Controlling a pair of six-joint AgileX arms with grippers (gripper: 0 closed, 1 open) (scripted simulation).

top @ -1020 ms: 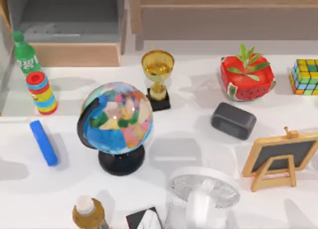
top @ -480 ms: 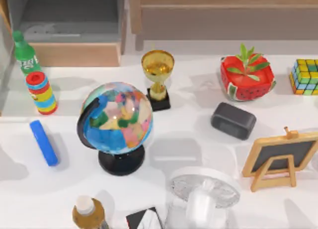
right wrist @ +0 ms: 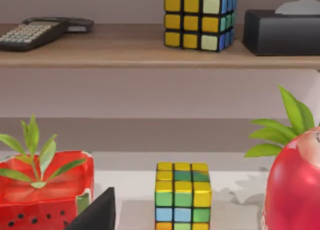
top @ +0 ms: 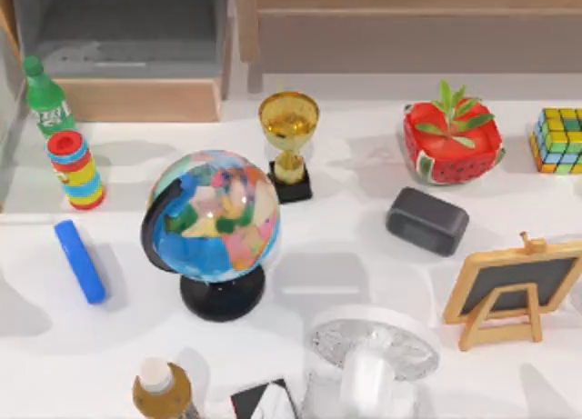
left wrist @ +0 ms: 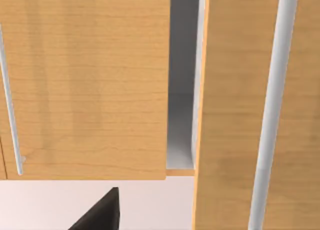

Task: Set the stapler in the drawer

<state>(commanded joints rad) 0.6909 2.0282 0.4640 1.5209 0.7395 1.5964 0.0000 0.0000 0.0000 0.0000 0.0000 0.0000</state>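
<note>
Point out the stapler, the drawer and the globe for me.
stapler [top: 80, 261], top view, the middle of the blue bar.
drawer [top: 136, 99], top view, the tan front panel.
globe [top: 218, 214], top view, the middle of the coloured ball.

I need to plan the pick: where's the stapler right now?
In the top view the stapler lies flat on the table's left side, left of the globe and below the ring-stack toy.
</note>
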